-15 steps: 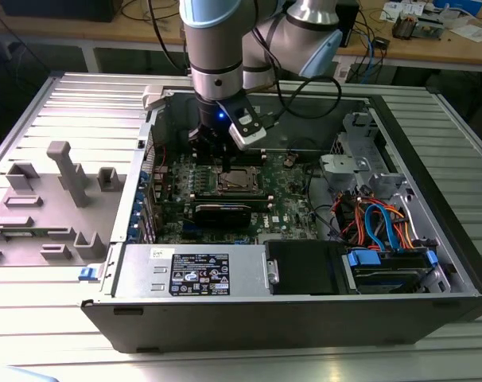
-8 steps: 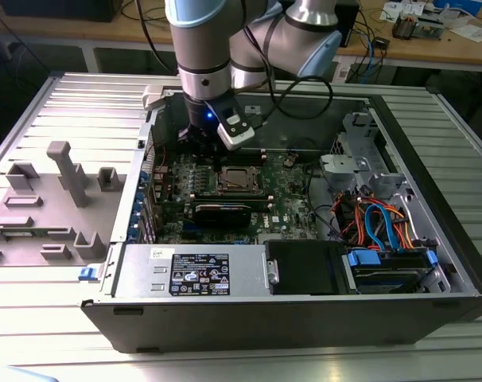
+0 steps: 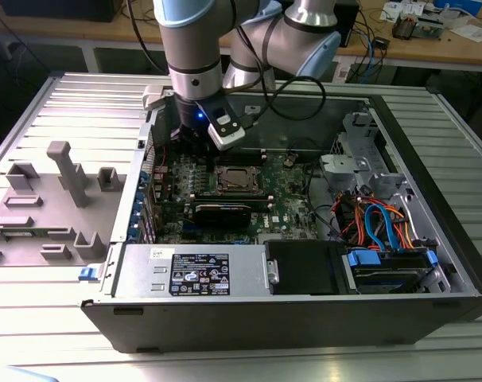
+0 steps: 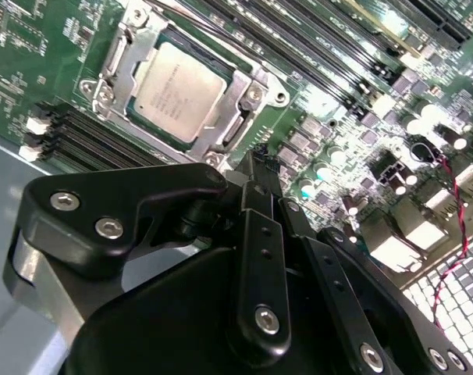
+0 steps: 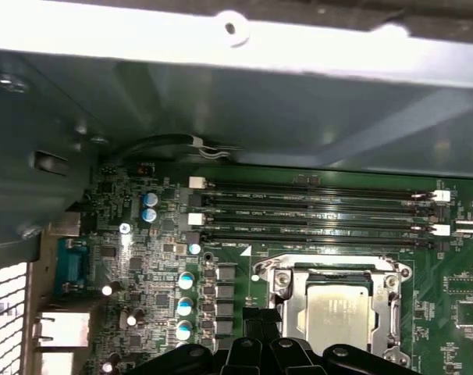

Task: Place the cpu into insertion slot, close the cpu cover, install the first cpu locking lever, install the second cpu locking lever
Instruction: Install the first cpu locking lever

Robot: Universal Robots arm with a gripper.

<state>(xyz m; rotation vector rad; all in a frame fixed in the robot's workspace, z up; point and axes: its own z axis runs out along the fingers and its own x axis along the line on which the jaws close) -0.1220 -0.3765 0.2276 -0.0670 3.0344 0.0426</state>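
Silvery-grey metal marks the cpu [image 4: 178, 90], one small square chip lying flat in the insertion slot [image 3: 238, 180], a little above the middle of the exterior view, on the green board [image 5: 127, 258] inside the open computer case [image 3: 289, 322]. One cpu cover [image 4: 243, 100] — a thin bright frame with a square window — looks to lie down around the chip's top; whether any locking lever is latched I cannot tell. The black gripper [image 4: 252, 168] hangs above the board just to the exterior view's left of the slot, near it but touching nothing, its jaws drawn together with nothing between them. By my judgement the chip is light, stiff and thin, with a smooth top that would slip under a pinch and a delicate underside, so the safe hold is on two opposite edges; seated as it is, those edges sit mostly under the frame. The cover is probably springy sheet metal on a hinge — best pushed at its free edge, not over the window. Counted: one arm [image 3: 195, 48], one gripper, one chip, one slot, one cover, four long memory slots [image 5: 314, 215] beside the slot in the first wrist view, and one long black card [image 3: 221, 212] just below the slot in the exterior view.
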